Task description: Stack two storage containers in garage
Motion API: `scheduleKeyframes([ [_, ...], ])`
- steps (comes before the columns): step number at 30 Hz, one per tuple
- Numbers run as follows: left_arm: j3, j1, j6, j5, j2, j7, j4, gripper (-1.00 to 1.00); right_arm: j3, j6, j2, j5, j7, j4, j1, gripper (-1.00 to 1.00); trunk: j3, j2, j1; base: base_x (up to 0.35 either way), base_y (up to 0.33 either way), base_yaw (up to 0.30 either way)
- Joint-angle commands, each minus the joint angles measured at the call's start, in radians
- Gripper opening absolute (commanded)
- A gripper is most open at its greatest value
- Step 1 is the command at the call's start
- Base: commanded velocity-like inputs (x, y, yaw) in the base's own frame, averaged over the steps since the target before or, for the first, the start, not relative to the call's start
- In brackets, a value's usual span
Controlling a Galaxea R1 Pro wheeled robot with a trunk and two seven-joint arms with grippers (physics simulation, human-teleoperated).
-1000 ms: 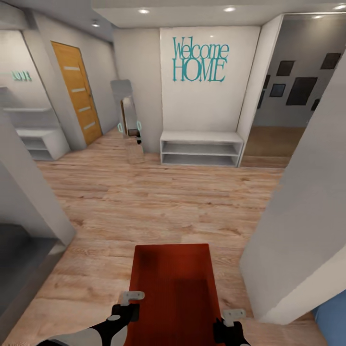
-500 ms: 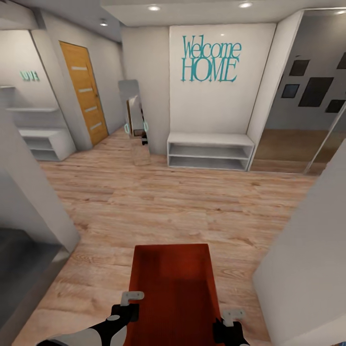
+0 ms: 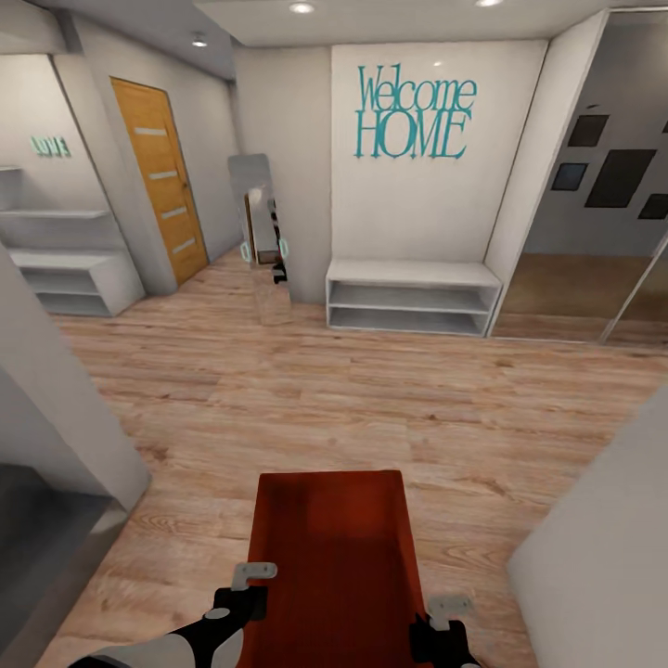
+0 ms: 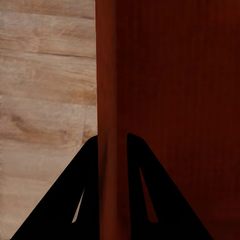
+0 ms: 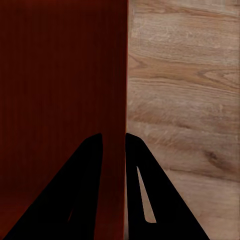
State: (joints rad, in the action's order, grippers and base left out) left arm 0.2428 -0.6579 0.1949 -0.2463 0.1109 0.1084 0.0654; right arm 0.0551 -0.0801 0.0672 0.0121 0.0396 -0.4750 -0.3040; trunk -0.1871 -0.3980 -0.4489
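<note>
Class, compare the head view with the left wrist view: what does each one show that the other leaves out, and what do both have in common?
Head view alone: the "Welcome HOME" lettering, white bench shelf, wooden door and right gripper.

Left wrist view alone: the left gripper's dark fingers straddling the container's side wall, seen close.

Both: the orange-red storage container, the left gripper and the wood-plank floor.
</note>
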Motion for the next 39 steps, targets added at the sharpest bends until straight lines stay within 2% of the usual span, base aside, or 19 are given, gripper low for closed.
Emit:
scheduleKeyframes([
  [1, -0.025, -0.003, 0.005, 0.015, 0.001, -0.009, 0.003, -1.0, 0.024, -0.002, -0.011, 0.035, 0.001, 0.004, 0.0, -1.0, -0.002, -0.002, -0.001, 0.314, 0.096, 0.004],
  [27, -0.025, -0.004, 0.005, 0.015, 0.001, -0.009, 0.004, -1.0, 0.025, 0.0, -0.01, 0.035, 0.0, 0.004, 0.0, -1.0, -0.002, -0.002, -0.001, 0.316, 0.009, 0.223],
  [39, -0.025, -0.004, 0.005, 0.015, 0.0, -0.009, 0.004, -1.0, 0.025, -0.001, -0.01, 0.035, -0.001, 0.004, 0.0, -1.0, -0.002, -0.002, -0.001, 0.317, 0.0, 0.029],
])
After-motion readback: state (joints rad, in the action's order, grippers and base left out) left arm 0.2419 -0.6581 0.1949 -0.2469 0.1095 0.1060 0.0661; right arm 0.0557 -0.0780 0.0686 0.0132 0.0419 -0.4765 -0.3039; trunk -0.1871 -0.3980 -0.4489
